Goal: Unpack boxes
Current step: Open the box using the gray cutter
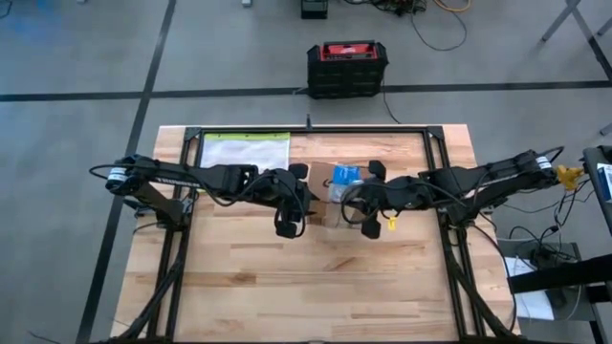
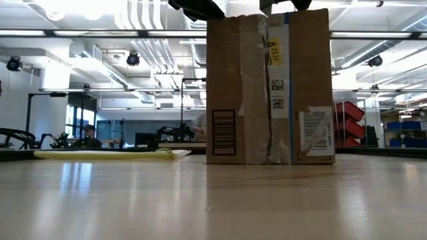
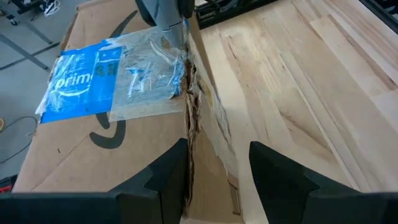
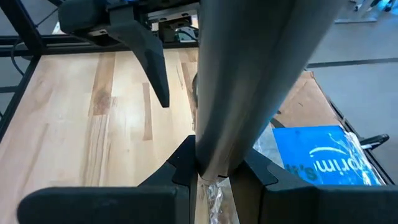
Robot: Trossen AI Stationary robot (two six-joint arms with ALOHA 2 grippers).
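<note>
The box point(image 2: 269, 90) stands upright on the table point(image 1: 287, 277), about mid-width and toward the far half, taped seam and labels facing the low camera. Both arms meet over its top.

The left gripper point(image 3: 214, 177) sits at the box's torn upper edge, jaws spread, one finger over the cardboard face and the other out over the wood. It grips nothing that I can see.

The right gripper point(image 4: 214, 171) is just across from it, jaws closed in on a grey, shiny tool that rises straight up past the lens; this looks like a cutter beside the bag point(image 3: 118, 78), the clear-and-blue mailer lying on the box. The same pinch shows from the left wrist, at the bag's far corner by the ripped edge.

Judged from this, the step in hand is cutting the box open. Next, the right arm needs to keep cutting along the edge while the left steadies the cardboard, or the box may tip.

Farther back, a pouch point(image 1: 246, 151) lies flat on the table's far left; beyond the table, a case point(image 1: 347, 67) sits on the floor.
</note>
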